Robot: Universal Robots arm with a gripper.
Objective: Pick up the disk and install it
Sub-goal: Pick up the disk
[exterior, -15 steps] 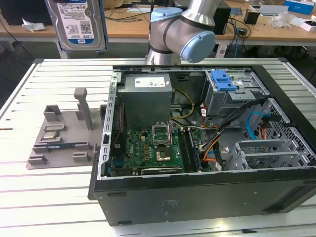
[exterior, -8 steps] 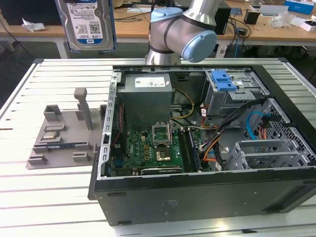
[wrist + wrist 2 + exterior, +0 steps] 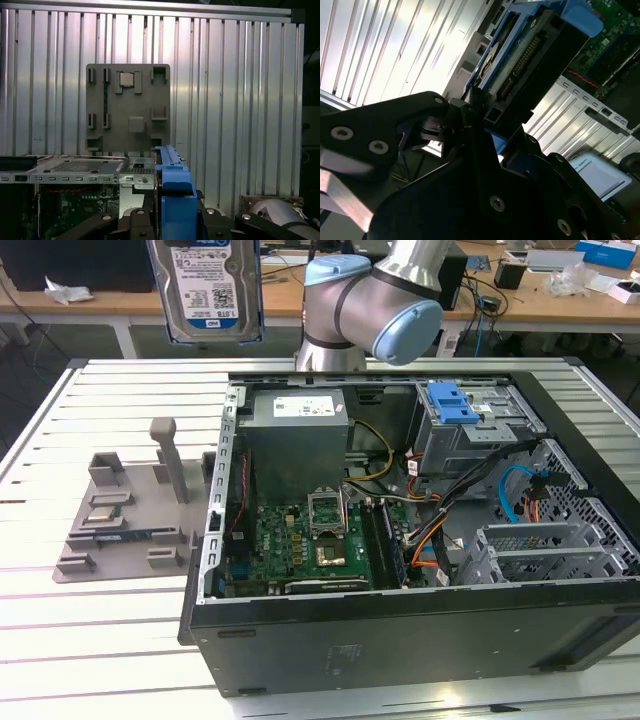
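The disk [image 3: 205, 290] is silver-grey with a white-and-blue label and blue rails, the ribbed table [image 3: 100, 640] white, the fixture plate [image 3: 125, 515] plain grey, the motherboard [image 3: 290, 540] green, the computer case [image 3: 400, 635] black

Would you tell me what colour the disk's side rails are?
Blue; the side rails of the disk show best in the first wrist view.

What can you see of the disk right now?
The disk is a flat silver-grey drive with a white-and-blue printed label and blue plastic rails along its sides. In the exterior view it hangs upright, label toward the camera, raised clear of the slatted table and the open computer case. In the second wrist view its connector edge shows, clamped in the black gripper. In the first wrist view one blue rail stands edge-on.
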